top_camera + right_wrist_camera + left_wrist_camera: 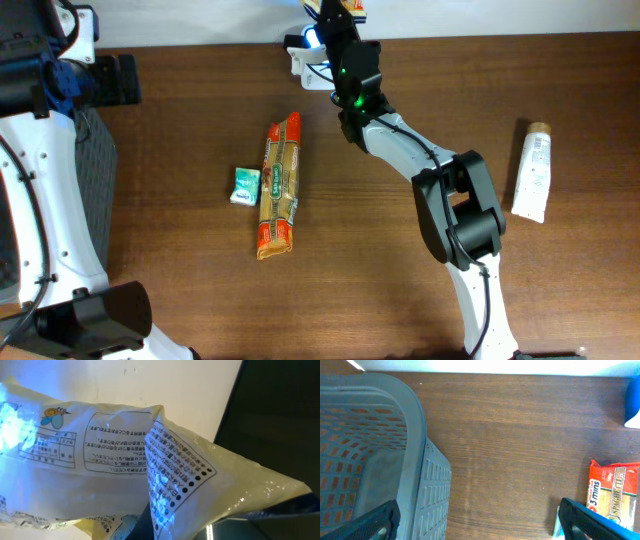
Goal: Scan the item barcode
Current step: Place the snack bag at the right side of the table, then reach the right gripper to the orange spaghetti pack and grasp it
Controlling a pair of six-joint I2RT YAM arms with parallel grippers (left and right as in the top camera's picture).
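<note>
My right gripper (337, 22) is raised at the table's far edge, shut on a pale yellow plastic packet (165, 460) printed with black Japanese text. Blue light falls across the packet's printed face and its fold. A white scanner (303, 58) with a blue glow stands just left of that gripper. The right fingers themselves are mostly hidden under the packet in the right wrist view. My left gripper (477, 527) hangs open over bare wood, one finger (370, 525) above the basket.
A grey mesh basket (415, 435) stands at the table's left. An orange spaghetti pack (280, 185) and a small green packet (246, 186) lie mid-table. A white tube (532, 172) lies at the right.
</note>
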